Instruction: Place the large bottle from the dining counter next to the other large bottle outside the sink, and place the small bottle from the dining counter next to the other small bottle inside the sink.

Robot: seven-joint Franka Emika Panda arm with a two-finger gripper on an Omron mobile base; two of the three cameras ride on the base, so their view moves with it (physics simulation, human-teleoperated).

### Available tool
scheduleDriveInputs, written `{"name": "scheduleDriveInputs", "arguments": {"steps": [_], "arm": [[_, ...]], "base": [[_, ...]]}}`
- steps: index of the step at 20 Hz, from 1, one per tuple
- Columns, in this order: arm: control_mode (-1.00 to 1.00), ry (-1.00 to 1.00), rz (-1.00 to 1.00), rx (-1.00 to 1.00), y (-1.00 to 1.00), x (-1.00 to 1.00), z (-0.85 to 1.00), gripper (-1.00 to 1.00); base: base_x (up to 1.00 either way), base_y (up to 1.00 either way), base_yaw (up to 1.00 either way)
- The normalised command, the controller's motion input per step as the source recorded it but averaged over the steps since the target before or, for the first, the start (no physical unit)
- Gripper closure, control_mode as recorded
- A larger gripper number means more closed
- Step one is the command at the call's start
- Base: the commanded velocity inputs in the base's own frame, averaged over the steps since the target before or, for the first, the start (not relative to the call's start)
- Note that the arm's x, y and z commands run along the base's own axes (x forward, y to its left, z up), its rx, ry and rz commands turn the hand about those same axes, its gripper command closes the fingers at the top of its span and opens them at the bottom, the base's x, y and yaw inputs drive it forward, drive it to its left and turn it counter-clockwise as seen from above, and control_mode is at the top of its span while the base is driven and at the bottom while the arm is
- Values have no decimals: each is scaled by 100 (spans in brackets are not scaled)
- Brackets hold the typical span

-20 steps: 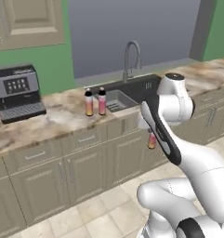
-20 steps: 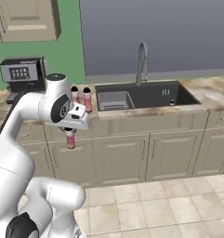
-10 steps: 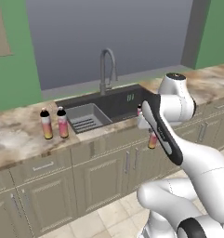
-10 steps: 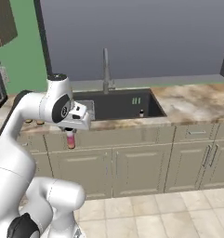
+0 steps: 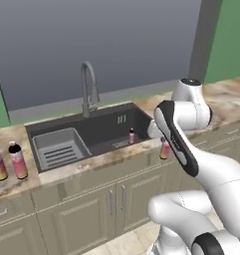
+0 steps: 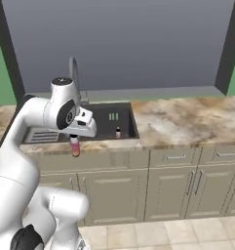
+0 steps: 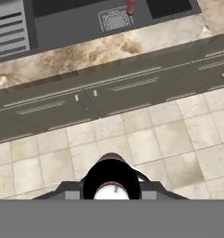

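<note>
— Red-orange and short, the small bottle (image 6: 75, 146) is held by the gripper (image 6: 75, 139), fingers closed on its upper part; where is it seen?

— It is hung in front of the counter edge (image 5: 111, 158), over the cabinet doors (image 6: 109, 193), outside the sink (image 5: 109, 130).

— What is seen around it?

— Another small bottle (image 5: 131, 136) is stood inside the basin near the drain. A ribbed tray (image 5: 60, 148) is set at the left, the faucet (image 5: 89, 87) behind. Two large bottles (image 5: 18, 160) are stood on the counter left of the sink.
</note>
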Motion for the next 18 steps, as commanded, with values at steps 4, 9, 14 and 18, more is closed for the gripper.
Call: {"name": "scheduleDriveInputs", "arguments": {"steps": [4,9,14,18], "arm": [[100,0,0,0,0,0,0,100],[100,0,0,0,0,0,0,100],[100,0,0,0,0,0,0,100],[100,0,0,0,0,0,0,100]], "base": [[67,-7,29],[63,-16,30],[53,-55,20],[27,-67,6]]}}
